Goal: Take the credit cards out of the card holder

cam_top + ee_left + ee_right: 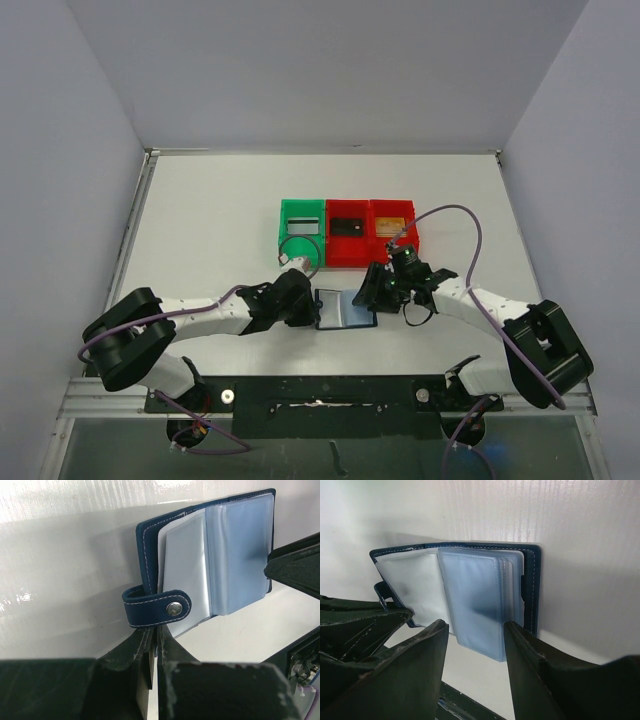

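Right gripper [475, 627] hangs half open, empty, straddling the clear sleeves [475, 600] of the wallet [532, 580], which lies open on the table [200, 220]. Left gripper [152, 647] is pinched shut by the strap [157, 609]. Cards [347, 227] look all out, sitting in the bins [284, 225], so I'd just leaf gently to check.

No writing, brand, number or sign could be read anywhere. The card holder [148, 555] showed only a plain blue cover with pale stitching. Its metal snap [174, 609] was unmarked, and its clear sleeves [240, 555] carried no print that could be seen. In the overhead view, the cards [347, 226] lying in the bins [286, 238] were too small for any lettering or digits to be made out.
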Robot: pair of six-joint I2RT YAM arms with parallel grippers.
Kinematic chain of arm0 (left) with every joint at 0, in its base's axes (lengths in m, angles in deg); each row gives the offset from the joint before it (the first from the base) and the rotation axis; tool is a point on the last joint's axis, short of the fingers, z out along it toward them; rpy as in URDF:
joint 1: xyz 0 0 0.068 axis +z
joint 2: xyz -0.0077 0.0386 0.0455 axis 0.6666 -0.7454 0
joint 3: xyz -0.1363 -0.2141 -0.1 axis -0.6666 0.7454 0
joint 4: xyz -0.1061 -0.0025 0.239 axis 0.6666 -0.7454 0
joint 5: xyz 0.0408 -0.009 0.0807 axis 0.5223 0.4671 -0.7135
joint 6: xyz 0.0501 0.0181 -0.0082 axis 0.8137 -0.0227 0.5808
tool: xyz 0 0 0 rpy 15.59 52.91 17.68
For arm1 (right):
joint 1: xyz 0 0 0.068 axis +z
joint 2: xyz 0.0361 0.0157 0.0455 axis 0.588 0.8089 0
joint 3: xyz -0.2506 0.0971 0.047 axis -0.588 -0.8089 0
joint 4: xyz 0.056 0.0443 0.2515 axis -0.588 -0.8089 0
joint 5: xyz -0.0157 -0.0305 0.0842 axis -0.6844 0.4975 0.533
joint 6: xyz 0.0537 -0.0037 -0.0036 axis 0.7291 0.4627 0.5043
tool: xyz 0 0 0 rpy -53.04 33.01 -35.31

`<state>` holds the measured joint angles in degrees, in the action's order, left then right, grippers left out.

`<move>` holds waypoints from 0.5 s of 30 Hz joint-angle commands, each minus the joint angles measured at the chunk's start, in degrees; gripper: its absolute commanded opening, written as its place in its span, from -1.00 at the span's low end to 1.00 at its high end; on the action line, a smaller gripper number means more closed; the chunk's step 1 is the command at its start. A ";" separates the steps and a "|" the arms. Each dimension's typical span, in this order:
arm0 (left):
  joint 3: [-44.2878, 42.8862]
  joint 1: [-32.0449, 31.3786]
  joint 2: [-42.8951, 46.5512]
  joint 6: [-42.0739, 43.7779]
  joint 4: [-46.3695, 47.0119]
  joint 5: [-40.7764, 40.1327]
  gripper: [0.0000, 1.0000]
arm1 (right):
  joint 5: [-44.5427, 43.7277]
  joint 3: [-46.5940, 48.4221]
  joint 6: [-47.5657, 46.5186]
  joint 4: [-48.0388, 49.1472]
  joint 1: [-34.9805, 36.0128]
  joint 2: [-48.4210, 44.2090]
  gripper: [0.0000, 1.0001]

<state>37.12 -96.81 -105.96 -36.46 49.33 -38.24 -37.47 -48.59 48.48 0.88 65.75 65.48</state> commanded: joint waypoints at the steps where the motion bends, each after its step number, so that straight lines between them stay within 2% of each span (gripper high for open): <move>1: -1.91 0.38 1.30 1.23 -0.84 0.70 -1.00 | -0.32 2.14 -1.39 -0.20 0.84 -0.48 -0.03; 10: -1.91 0.55 1.70 1.48 -1.09 1.06 -1.00 | -1.80 4.08 -0.48 0.42 5.77 4.12 -0.14; 15: -1.91 0.60 1.70 1.46 -1.17 1.25 -1.00 | -5.32 5.76 0.17 -0.95 7.40 2.37 -0.38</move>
<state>37.12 -96.09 -105.61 -36.00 47.21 -38.06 -40.93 -45.57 47.93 -0.25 71.76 69.02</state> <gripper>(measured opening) 0.028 0.360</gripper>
